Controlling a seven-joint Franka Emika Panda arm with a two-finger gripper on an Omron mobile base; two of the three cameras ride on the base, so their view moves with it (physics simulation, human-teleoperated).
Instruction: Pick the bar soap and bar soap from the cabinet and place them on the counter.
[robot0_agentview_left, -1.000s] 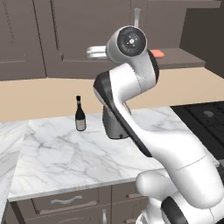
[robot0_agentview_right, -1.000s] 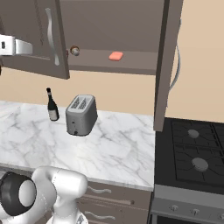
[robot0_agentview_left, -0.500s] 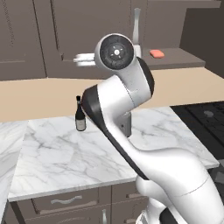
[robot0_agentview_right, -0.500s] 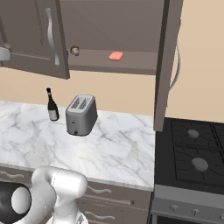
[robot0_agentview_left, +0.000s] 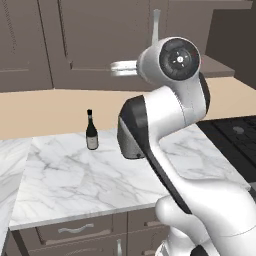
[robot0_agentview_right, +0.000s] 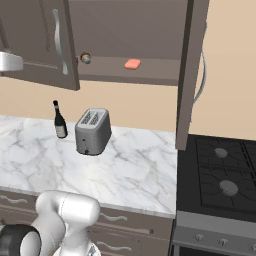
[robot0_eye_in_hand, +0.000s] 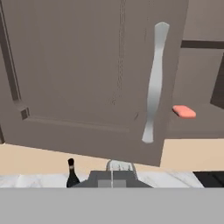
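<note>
Over the last second the arm (robot0_agentview_left: 170, 125) swings rightward across the left base view: its round wrist joint, earlier in front of the open shelf, now sits lower and nearer the camera, covering the toaster and the bar soap. In the right base view the arm's silver end (robot0_agentview_right: 9, 62) slides toward the left edge, then edges back in.

Beige wall (robot0_agentview_right: 227, 75) behind everything. Black stove (robot0_agentview_right: 220, 175) off to the right with round burners. Low grey-brown drawers (robot0_agentview_left: 75, 230) with wavy silver handles below. Silver toaster (robot0_agentview_right: 93, 131) standing just beside a dark wine bottle (robot0_agentview_right: 59, 121). Even, flat light.
</note>
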